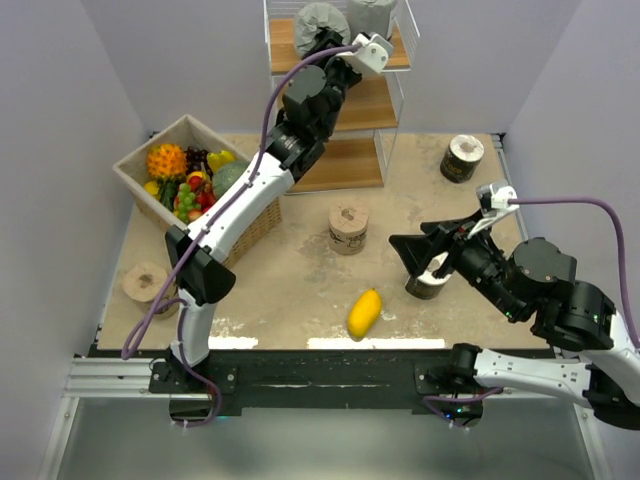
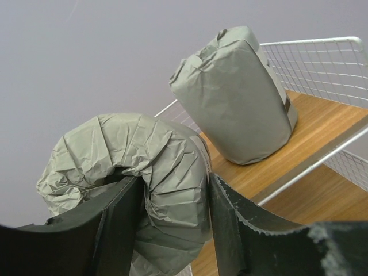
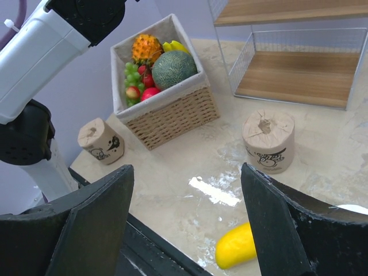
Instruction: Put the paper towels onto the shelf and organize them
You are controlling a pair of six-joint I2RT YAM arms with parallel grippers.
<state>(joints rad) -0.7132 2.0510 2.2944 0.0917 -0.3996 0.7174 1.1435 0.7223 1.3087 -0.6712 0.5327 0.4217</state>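
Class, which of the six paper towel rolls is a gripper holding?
The grey roll clamped in the left gripper at the shelf top; the other five sit ungripped.

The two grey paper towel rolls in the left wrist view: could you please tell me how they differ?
The nearer grey roll is clamped between the fingers of the left gripper; the farther grey roll stands free on the top board of the shelf. The nearer grey roll turns its puckered end towards the camera; the farther grey roll shows its side. Both wear the same crinkled grey wrapping.
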